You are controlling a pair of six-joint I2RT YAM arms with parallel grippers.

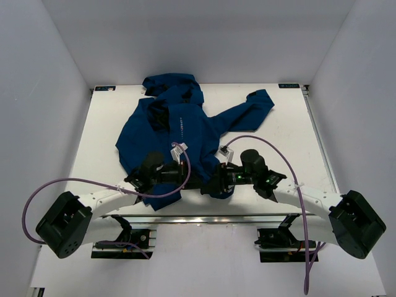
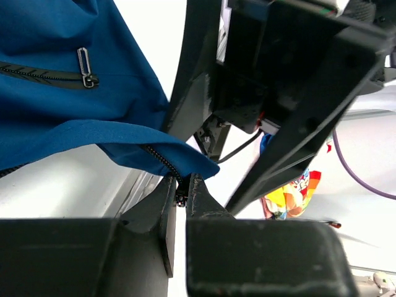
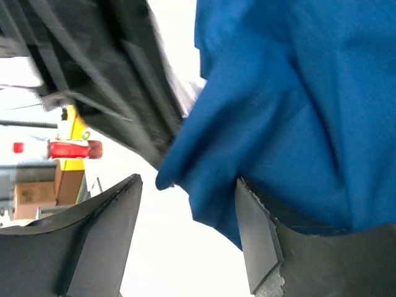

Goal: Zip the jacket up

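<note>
The dark blue hooded jacket lies crumpled on the white table, hood at the back, one sleeve stretched to the right. My left gripper is shut on the bottom end of the front zipper at the jacket's near hem corner. A pocket zipper with its pull shows at the upper left of the left wrist view. My right gripper is open, and a fold of the jacket's hem hangs between its fingers, against the right finger. In the top view both grippers meet at the hem.
The table's near edge with a metal rail lies just below the grippers. Purple cables loop over both arms. White walls enclose the table on three sides. The right arm's dark body fills the upper right of the left wrist view.
</note>
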